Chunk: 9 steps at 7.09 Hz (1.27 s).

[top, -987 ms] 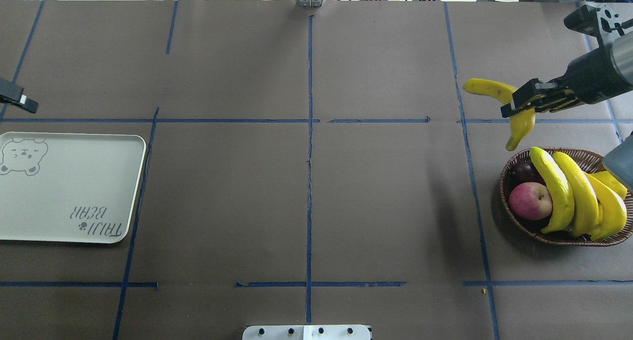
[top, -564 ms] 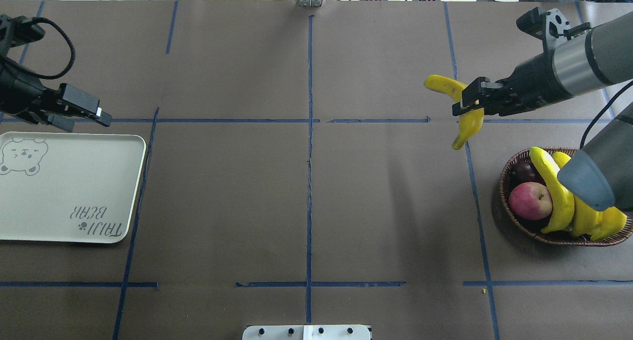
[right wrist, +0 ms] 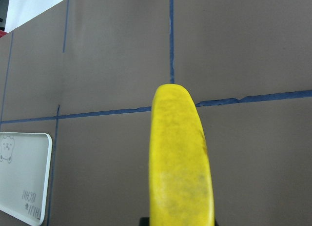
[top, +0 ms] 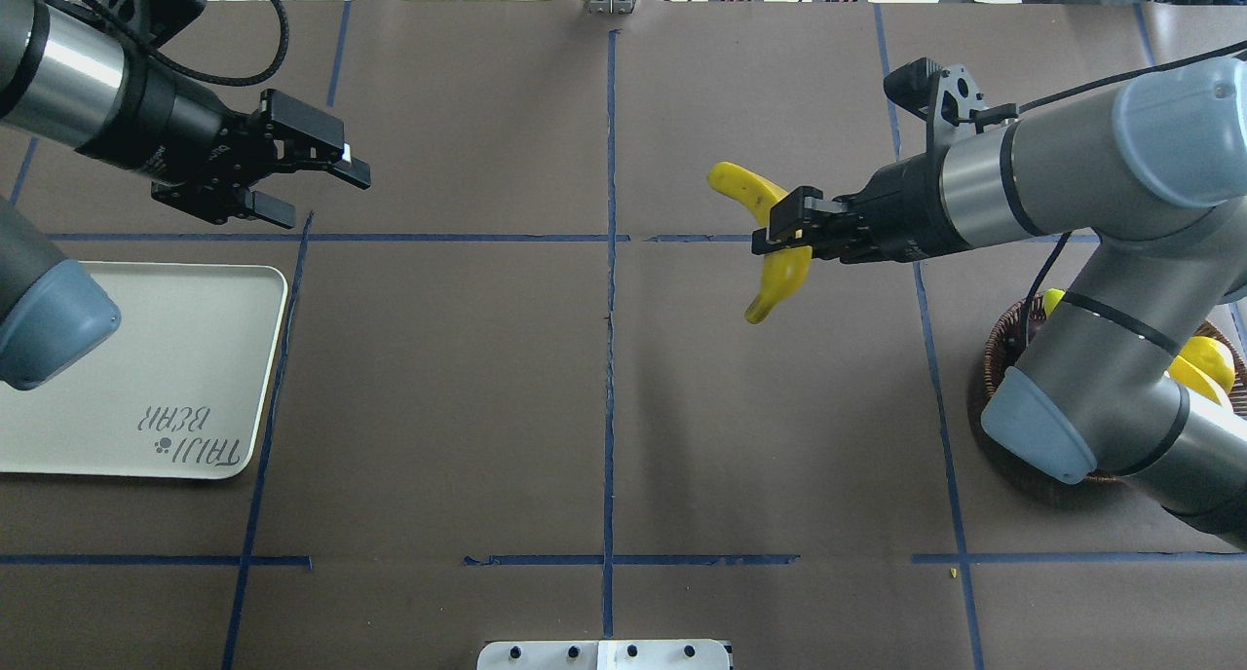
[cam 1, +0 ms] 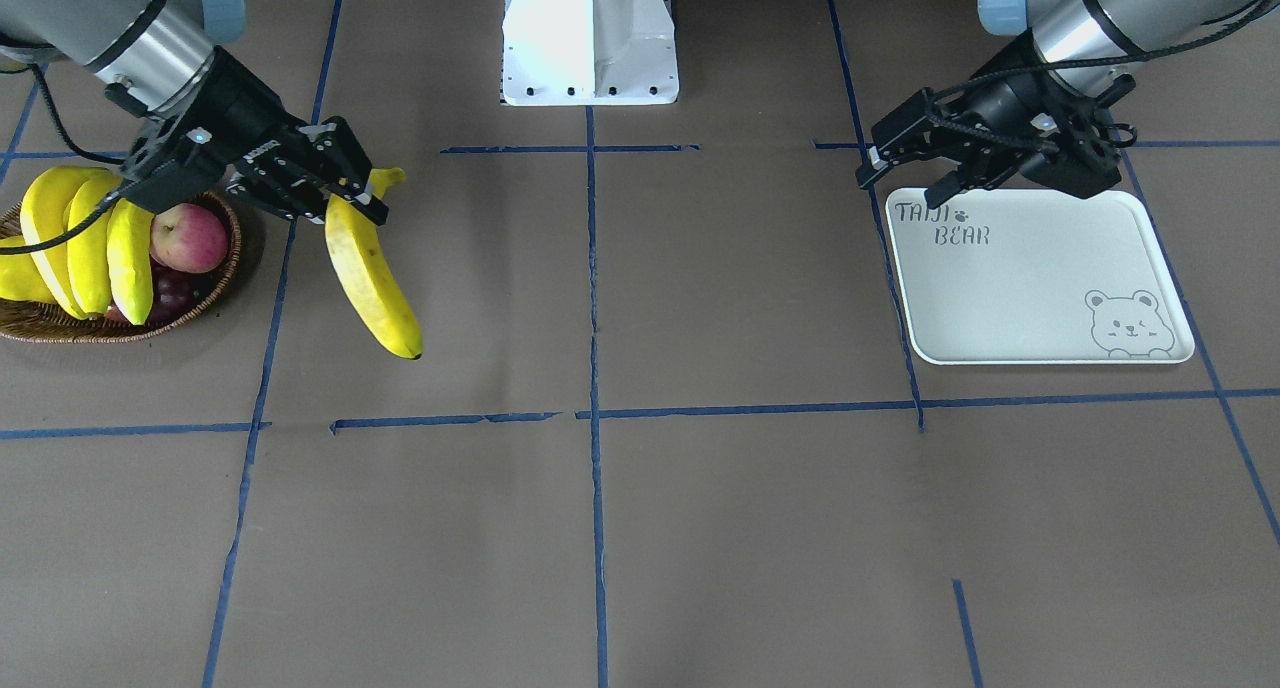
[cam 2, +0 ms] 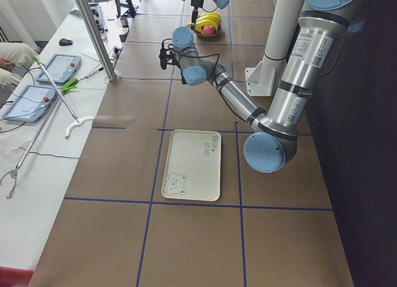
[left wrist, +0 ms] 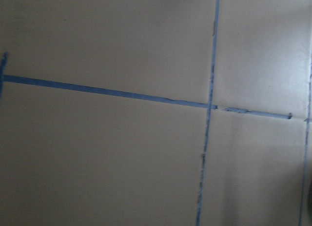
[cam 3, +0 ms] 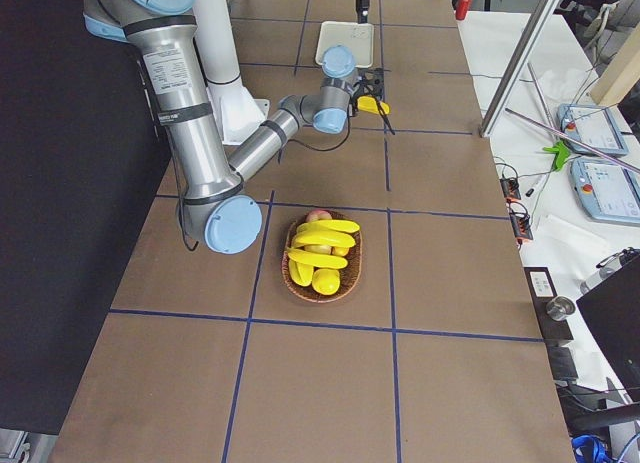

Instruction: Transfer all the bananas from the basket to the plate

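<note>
Right hand (top: 781,228) is clamped on one long curved bright-yellow banana (top: 776,273), gripped near the stem end, with the longer part hanging below the fingers. The banana is held in the air over the brown paper-covered bench (top: 604,407), between the basket and the bench's centre tape line, touching nothing else. In the right wrist view only its yellow body (right wrist: 181,167) is seen, close up.

Left hand (top: 323,189) is held wide, nothing between the fingers. It is raised near the flat rectangular off-white plate (top: 146,358) with the "TAIJI BEAR" lettering and is not touching it. It is just beside the plate, not over it. Nothing is seen on the plate (cam 1: 1040,288).

Several more yellow bananas (cam 1: 90,238) are seen lying side by side in the shallow oval brown wicker basket (cam 1: 60,330), beside a red apple (cam 1: 188,238) and a dark purple fruit (cam 1: 172,293). In the overhead view the basket (top: 996,358) is mostly hidden by the right arm.

Basket and plate are well apart, at opposite ends of the bench.
</note>
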Each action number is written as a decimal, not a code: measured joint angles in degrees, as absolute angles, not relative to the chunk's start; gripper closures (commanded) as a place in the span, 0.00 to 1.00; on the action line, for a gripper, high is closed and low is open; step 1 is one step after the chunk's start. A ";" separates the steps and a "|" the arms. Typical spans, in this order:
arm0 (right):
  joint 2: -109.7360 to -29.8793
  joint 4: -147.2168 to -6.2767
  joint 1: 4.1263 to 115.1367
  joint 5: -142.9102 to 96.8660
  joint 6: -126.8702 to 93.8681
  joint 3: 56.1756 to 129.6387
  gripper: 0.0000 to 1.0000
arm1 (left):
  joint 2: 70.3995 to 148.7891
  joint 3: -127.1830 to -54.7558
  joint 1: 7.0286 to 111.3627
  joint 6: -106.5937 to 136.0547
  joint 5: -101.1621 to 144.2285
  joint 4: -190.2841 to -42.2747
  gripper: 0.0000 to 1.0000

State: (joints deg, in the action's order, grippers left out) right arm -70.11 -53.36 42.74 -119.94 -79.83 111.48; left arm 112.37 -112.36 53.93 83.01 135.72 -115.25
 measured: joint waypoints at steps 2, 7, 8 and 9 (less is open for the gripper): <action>-66.50 -53.27 37.90 -114.36 -82.70 111.39 1.00 | 116.10 -112.16 50.27 94.17 133.39 -115.73 0.00; -62.23 -53.27 29.24 -104.49 -86.12 111.88 0.99 | 121.31 -111.53 39.12 115.02 117.41 -115.83 0.00; -61.87 -53.26 28.55 -104.20 -86.18 112.00 0.99 | 122.13 -110.87 38.85 115.89 117.06 -115.93 0.01; -61.41 -53.26 27.91 -104.06 -86.21 112.06 0.99 | 123.27 -109.67 38.71 116.21 116.95 -116.10 0.01</action>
State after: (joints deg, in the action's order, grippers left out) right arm -61.41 -53.26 27.91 -104.06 -86.21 112.06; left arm 123.27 -109.67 38.71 116.21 116.95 -116.10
